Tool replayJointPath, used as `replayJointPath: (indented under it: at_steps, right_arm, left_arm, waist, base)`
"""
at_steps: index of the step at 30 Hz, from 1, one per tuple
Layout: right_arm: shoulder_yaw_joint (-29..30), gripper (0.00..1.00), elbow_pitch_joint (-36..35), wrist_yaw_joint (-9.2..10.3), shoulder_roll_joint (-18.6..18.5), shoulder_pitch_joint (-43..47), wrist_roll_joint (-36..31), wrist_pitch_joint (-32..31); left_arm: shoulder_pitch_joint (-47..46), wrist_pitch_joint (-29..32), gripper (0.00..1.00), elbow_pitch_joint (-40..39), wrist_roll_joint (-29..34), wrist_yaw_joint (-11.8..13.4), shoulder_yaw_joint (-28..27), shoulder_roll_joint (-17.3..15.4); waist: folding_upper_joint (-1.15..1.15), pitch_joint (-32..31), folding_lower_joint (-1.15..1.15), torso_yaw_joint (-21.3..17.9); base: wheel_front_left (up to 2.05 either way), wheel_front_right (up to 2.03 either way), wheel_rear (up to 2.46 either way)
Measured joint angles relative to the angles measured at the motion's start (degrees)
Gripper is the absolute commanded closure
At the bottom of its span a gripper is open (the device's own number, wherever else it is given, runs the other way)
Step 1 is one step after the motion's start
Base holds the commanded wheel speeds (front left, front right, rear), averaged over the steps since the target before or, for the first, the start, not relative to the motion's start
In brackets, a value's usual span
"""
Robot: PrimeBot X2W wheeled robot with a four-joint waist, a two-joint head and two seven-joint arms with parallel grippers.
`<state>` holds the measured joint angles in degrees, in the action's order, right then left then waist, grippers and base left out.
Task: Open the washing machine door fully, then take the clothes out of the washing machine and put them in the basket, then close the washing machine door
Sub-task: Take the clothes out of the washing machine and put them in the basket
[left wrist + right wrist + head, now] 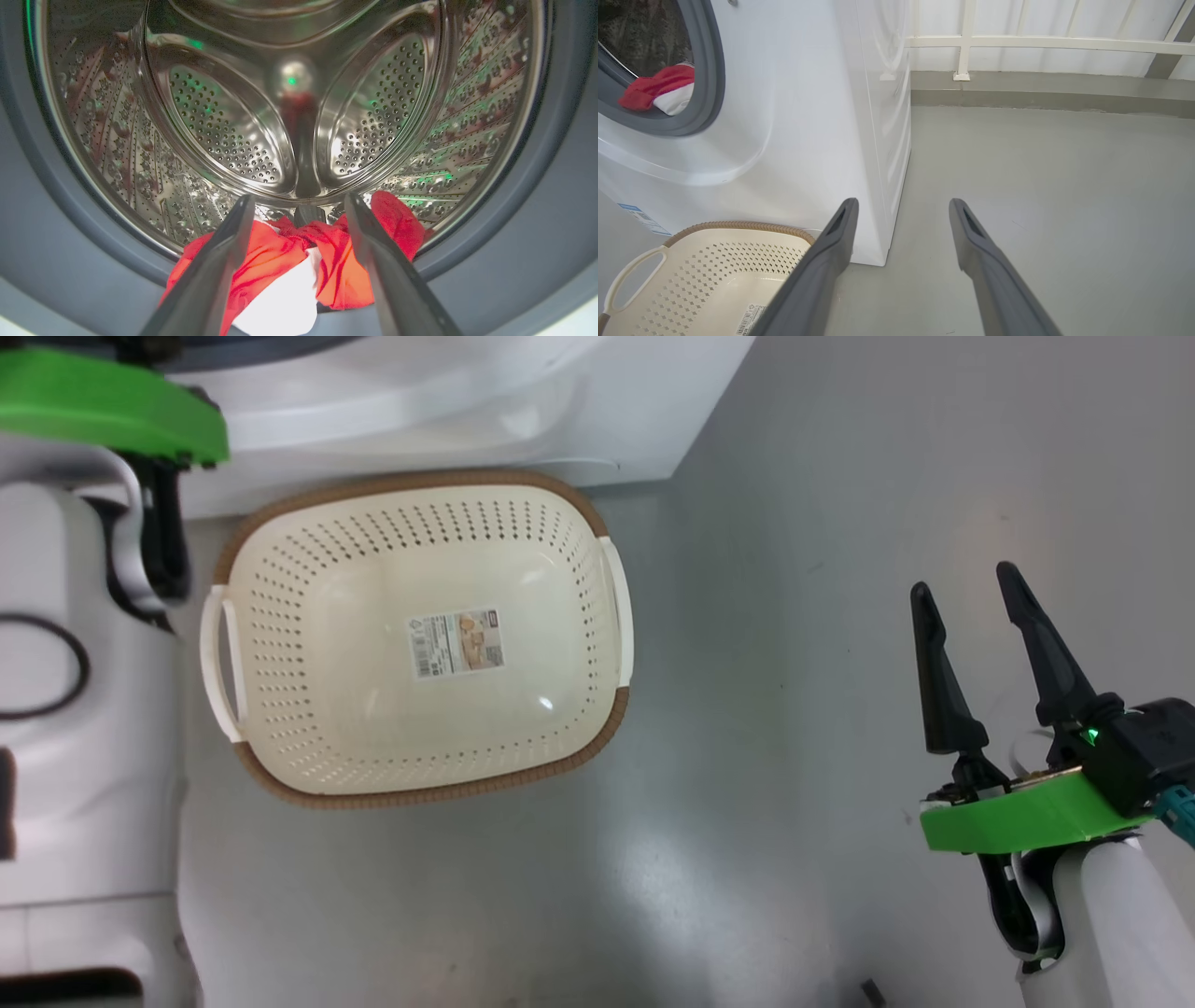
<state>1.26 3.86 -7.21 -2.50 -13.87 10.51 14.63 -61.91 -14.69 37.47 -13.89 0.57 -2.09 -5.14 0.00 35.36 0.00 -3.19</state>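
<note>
Your left gripper (299, 198): fingers spread wide, gripping nothing, pointed into the mouth of the washing machine (808, 116), tips level with the lower lip of the perforated steel drum (224, 121). Just beyond and between those fingers you have the clothes (275, 261): one red bundle with a white part, lying at the drum's front bottom and spilling onto the grey gasket (56, 242). You cannot tell whether the fingers touch the fabric. Your right gripper (963, 579): likewise parted and holding nothing, hanging over bare grey floor (840, 523), well apart from the machine's opening and to the right of the basket (327, 616). Basket: cream, perforated sides, brown woven-look rim, white handles (623, 616) at both short ends, paper label (457, 642) on its bottom, standing on the floor close against the machine's white front, below the opening. Further out, in your right wrist view: a small blue sticker (642, 217) low on the machine front, and a white railing (1017, 42) along the far edge of the floor. Your pale left forearm (75, 709) runs up the left of the head view, beside the basket.
</note>
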Motion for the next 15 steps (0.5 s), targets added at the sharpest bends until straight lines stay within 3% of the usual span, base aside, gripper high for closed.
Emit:
replayJointPath:
  at_steps: [7, 15]
  right_arm:
    - [-0.1, 0.0, -0.23, 0.0, -0.01, -1.38, -0.02, 0.0]
    - [-1.03, 0.0, -0.26, 0.0, -0.01, -1.93, -0.02, 0.0]
  left_arm:
    - [-7.93, 1.29, 0.0, 8.36, 0.33, -0.02, 0.44, -2.09]
    - [-13.93, 8.13, 0.0, 17.74, 2.59, 0.8, 2.41, -4.37]
  waist:
    - [0.0, 3.34, 0.0, -1.14]
    - [0.0, 5.23, 0.0, -2.58]
  base:
    - [0.0, 0.0, 0.0]
    - [0.0, 0.0, 0.0]
